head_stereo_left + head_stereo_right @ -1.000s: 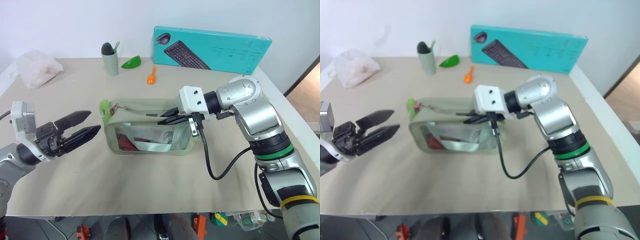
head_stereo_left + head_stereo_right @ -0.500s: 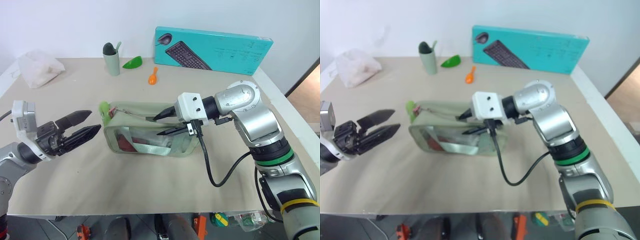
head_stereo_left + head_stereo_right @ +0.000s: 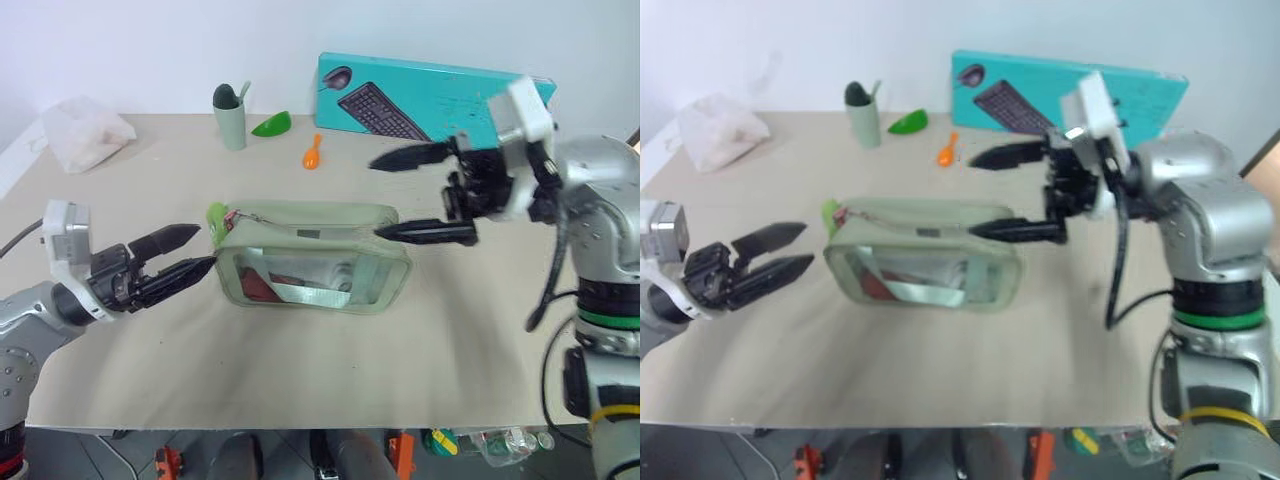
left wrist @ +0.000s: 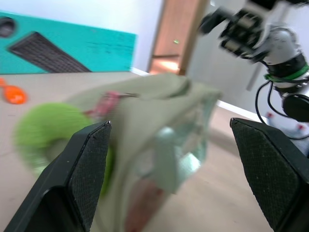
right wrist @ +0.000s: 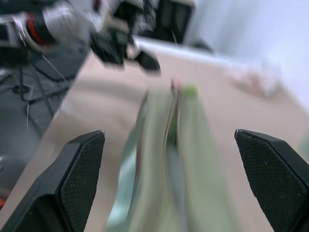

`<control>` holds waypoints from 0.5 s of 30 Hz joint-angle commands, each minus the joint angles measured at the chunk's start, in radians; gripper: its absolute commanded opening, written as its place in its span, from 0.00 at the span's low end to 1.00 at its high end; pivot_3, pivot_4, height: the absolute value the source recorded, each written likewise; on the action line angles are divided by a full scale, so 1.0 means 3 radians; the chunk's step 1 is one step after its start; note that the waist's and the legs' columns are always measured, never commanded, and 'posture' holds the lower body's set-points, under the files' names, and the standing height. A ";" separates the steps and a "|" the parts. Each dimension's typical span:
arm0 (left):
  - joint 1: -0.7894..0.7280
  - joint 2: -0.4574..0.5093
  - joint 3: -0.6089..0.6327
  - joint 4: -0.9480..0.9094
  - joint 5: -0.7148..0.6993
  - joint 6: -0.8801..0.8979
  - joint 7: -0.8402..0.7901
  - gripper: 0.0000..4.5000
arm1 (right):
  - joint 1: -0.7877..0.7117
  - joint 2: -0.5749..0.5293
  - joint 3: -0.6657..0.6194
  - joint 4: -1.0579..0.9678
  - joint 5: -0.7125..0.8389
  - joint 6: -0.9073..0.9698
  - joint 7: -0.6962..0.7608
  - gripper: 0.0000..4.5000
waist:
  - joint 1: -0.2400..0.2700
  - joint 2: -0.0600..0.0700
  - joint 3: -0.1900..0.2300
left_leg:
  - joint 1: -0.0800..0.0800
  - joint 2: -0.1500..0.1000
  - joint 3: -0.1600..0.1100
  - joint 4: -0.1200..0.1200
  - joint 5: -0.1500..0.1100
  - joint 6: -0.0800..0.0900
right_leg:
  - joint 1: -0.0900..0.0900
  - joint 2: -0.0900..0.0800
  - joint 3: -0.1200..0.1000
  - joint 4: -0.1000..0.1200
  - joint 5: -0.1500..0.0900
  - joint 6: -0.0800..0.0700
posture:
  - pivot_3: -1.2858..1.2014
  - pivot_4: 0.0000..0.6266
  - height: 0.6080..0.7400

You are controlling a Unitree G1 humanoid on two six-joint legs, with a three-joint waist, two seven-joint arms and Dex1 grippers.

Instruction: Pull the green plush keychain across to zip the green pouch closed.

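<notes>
Table [image 3: 330, 370] carried the pouch [image 3: 315, 262] near its middle, lying long-side across, clear window facing the robot. Pouch looked soft and light: sage fabric sagged along the top, so it would likely slide or buckle under a sideways pull unless braced at one end. The window film probably slick, a poor place to pinch.

Right gripper [image 3: 420, 195] hung above the pouch's right end, fingers spread wide, holding nothing, clear of the fabric.

Left gripper [image 3: 190, 255] sat just beside the pouch's left end, also spread wide and empty, tips close to the fabric but apparently not touching.

Keychain [image 3: 214, 217] sat at the pouch's top left corner, on the zipper pull. Small, fuzzy, squashy; should compress easily and give good friction. Best taken across its plush body, close to the pull. Zipper state hard to read; blur in the wrist views.
</notes>
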 commanded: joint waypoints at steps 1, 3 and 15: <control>-0.0091 0.0113 0.0021 -0.0143 -0.0047 -0.0010 -0.0094 0.91 | 0.0294 -0.0286 -0.0174 -0.0157 -0.0113 -0.0076 -0.0065 0.99 | -0.0010 0.0001 0.0000 | 0.0001 0.0000 0.0001 0.0000 0.0000 0.0000 | 0.0000 0.0000 0.0001 0.0000 0.0000 0.0000 | 0.52 0.24 1.00; -0.0133 0.0134 -0.0005 -0.0148 -0.0055 -0.0001 -0.0119 0.91 | 0.0505 -0.0384 -0.0181 -0.0222 -0.0180 -0.0120 -0.0136 0.99 | -0.0020 0.0001 0.0001 | 0.0003 -0.0003 0.0001 0.0000 0.0000 0.0000 | 0.0000 0.0005 0.0003 0.0000 0.0000 0.0001 | 0.52 0.24 1.00; -0.0295 0.0106 -0.0152 -0.0100 -0.0016 0.0020 -0.0117 0.91 | 0.0571 -0.0104 0.0154 -0.0269 -0.0383 -0.0182 -0.0586 0.99 | -0.0024 0.0001 0.0001 | 0.0011 0.0007 -0.0008 -0.0001 0.0003 -0.0004 | 0.0003 0.0022 -0.0004 0.0005 0.0001 0.0002 | 0.52 0.24 1.00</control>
